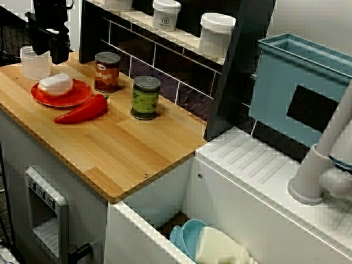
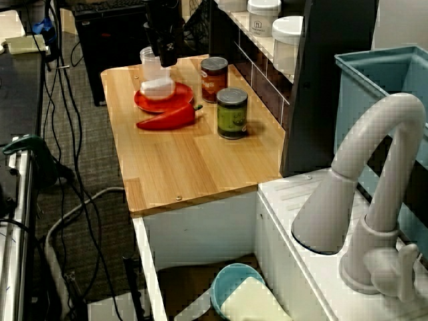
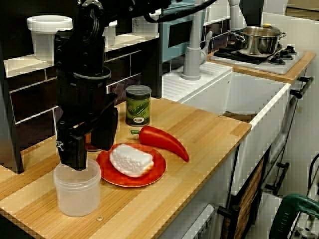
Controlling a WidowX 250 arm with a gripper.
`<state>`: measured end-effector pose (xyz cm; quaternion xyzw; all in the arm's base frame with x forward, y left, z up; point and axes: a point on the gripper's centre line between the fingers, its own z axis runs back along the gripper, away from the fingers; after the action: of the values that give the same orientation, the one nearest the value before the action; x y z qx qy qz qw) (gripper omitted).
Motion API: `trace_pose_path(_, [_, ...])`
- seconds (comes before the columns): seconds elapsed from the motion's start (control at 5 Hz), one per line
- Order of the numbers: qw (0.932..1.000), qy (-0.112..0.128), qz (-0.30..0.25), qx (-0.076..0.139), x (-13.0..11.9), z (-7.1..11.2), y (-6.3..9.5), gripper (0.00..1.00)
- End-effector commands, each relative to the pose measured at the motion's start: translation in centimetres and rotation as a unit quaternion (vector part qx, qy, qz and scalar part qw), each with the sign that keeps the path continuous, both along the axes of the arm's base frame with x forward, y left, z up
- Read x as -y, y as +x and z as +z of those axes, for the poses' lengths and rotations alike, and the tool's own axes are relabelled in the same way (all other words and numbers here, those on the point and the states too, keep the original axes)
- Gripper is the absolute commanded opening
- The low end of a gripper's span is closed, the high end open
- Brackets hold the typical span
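Here, translucent plastic cup (image 3: 77,194), upright, tool (image 3: 89,155) at its rim

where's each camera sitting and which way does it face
View over the sink: high at the sink end, faces along the counter; only the gripper shows, far left at the cup.
View behind the tap: higher up, faces down the counter; gripper at top.
View from the counter's far end: low, faces back toward sink and stove; arm and gripper fill the left.
All three share the green can, pepper and plate.
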<state>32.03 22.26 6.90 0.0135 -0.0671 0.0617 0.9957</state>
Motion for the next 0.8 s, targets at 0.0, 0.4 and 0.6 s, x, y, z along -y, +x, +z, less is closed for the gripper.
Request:
trace_pose_path(0.0, [0.9992, 0.02, 0.004, 0.034, -1.04, 3.25, -0.29, 1.0])
trace_pose_path(0.4, [0.9993, 0.017, 0.003, 0.034, -1.07, 3.47, -0.61, 1.0])
trace_pose_path(0.6, [0.9993, 0.016, 0.004, 0.033, -1.1, 3.53, -0.57, 1.0])
